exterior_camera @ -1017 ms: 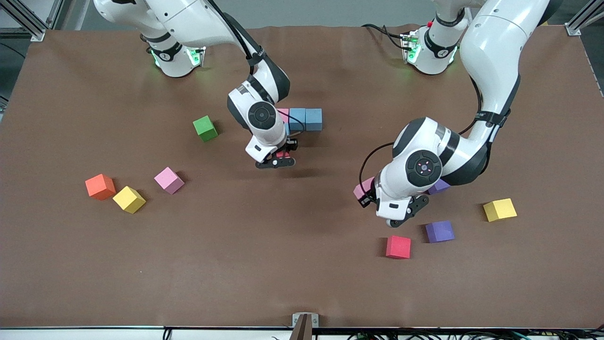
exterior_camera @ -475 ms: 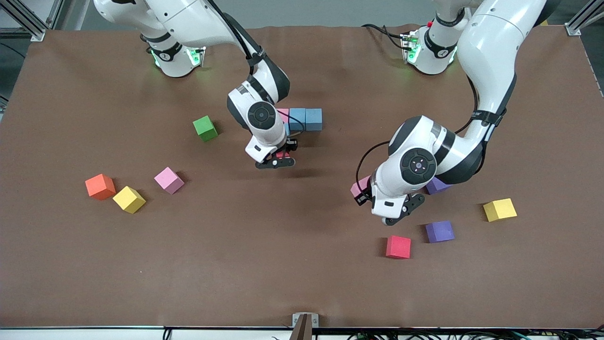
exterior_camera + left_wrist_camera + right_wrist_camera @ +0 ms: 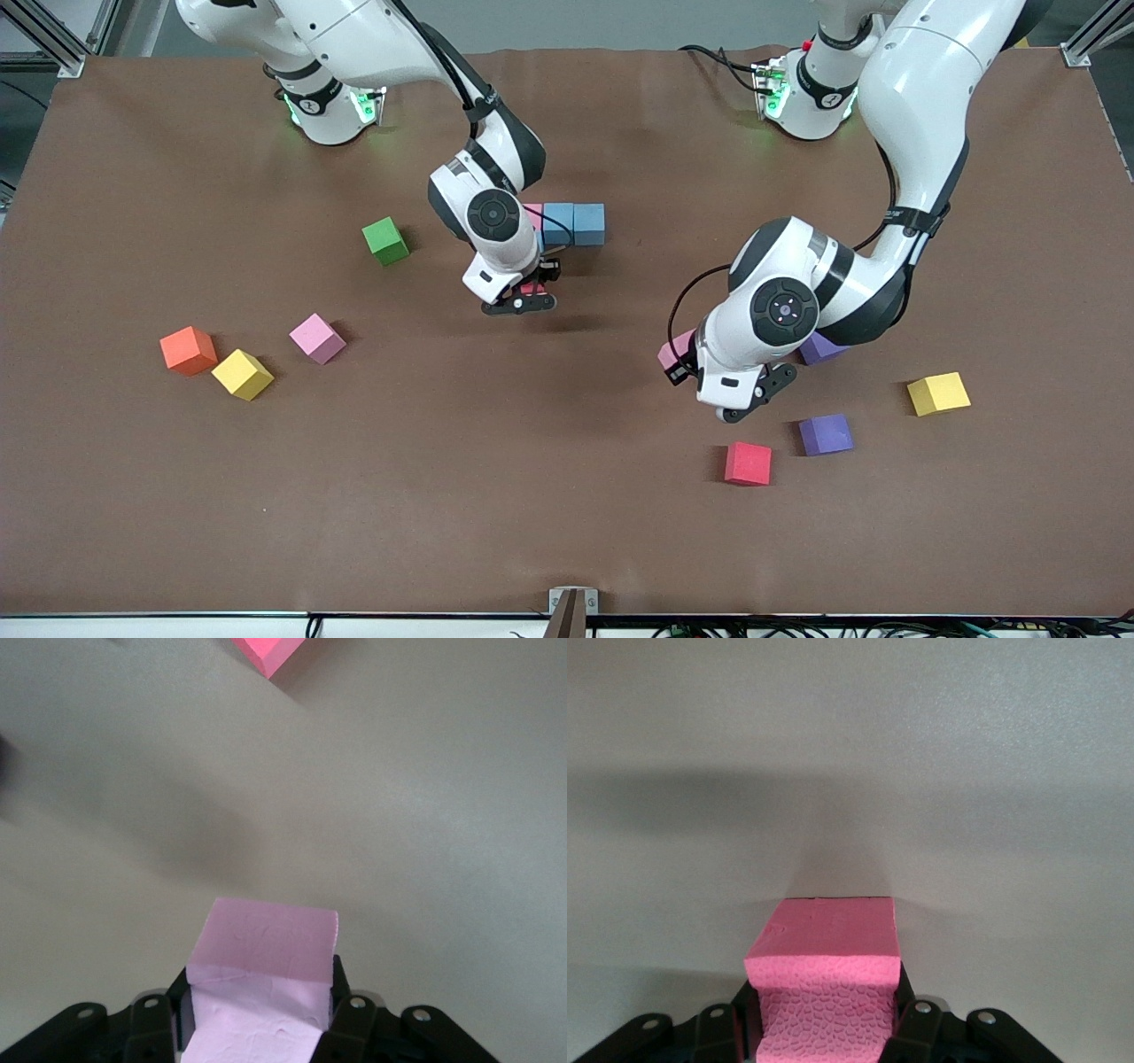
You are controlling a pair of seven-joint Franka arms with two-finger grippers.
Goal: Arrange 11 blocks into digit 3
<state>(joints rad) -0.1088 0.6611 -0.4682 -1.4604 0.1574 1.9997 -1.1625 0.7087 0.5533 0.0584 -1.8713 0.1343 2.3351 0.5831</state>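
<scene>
Left wrist view shows me the left gripper pinching a pale pink block between its fingers, up over bare table, with a corner of a red block ahead of it. From the front camera I see that gripper above the table toward the left arm's end, the pink block peeking out beside the wrist. A purple block lies half hidden under that wrist; a second purple block, the red block and a yellow block lie apart around it, nearer the front camera.

On the right wrist view I have the right gripper clamped on a red block, its lower edge at the table surface. From the front camera I find this gripper just beside the started row: a pink block and two light blue blocks touching in a line, partly covered by the right wrist.

Toward the right arm's end I see a green cube, another pink block, a yellow block and an orange cube just beside it.
</scene>
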